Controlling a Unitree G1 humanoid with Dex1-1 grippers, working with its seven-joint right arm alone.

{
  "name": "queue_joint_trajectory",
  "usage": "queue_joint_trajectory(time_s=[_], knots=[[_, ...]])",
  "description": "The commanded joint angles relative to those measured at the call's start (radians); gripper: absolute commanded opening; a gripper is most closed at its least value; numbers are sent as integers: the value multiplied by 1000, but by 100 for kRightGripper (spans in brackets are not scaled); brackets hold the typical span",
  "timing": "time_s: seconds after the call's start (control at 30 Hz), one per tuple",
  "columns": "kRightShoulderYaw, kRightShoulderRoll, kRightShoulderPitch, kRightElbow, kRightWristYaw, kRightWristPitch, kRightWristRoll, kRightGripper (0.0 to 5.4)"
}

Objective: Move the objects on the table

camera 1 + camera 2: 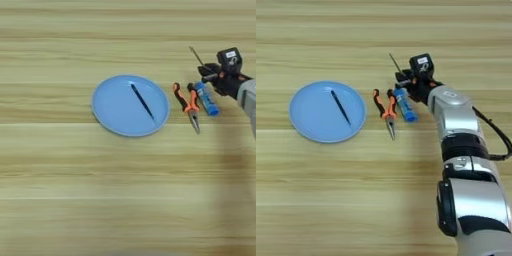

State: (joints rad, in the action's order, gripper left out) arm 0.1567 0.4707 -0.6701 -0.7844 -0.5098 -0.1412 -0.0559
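Right eye view: stick (340, 107) already lies in the plate (306, 125), long axis running upper-left to lower-right. You have pliers (387, 111) and cylinder (405, 104) left on the table (356, 200), side by side, pliers' nose pointing toward you. Gripper (404, 79) sits at the screwdriver (394, 62); its fingers grip the screwdriver.

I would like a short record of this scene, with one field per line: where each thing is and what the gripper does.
plate: on the table, left of the tools
black stick: lying in the plate
pliers: right of the plate, tips toward the camera
blue cylinder: just right of the pliers
screwdriver: thin shaft visible at the gripper
gripper: at the cylinder's far end; fingers grip the screwdriver
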Motion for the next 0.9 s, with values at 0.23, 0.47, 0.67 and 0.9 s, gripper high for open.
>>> queue_joint_trajectory(time_s=[0.23,0.47,0.67,0.9], knots=[[19,104,-143,-63,48,86,22,82],[16,124,-165,-133,66,113,37,82],[10,125,-173,-172,72,124,44,82],[7,124,-182,-217,76,138,51,82]])
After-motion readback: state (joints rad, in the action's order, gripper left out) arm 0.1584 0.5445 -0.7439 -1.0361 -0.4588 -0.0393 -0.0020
